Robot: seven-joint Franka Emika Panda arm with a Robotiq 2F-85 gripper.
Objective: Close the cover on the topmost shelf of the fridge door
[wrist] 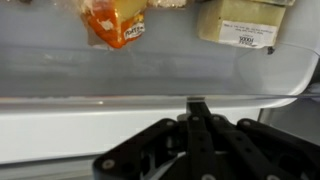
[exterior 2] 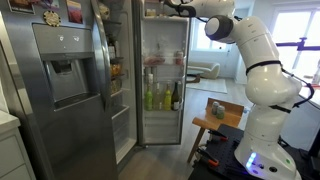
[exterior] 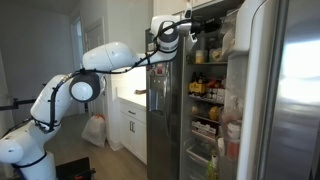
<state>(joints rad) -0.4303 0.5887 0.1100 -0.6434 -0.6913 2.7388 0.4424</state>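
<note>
Pushing its lower edge suits the cover (wrist: 150,75), likely light, stiff, slick plastic; the tool (wrist: 197,106) looks closed, empty.

High on the fridge door (exterior 2: 163,128), the topmost shelf (exterior 2: 152,13); gripper (exterior 2: 174,8) just before its cover (wrist: 160,70), packets (wrist: 115,20) behind; bottles (exterior 2: 160,97) on shelves below.
</note>
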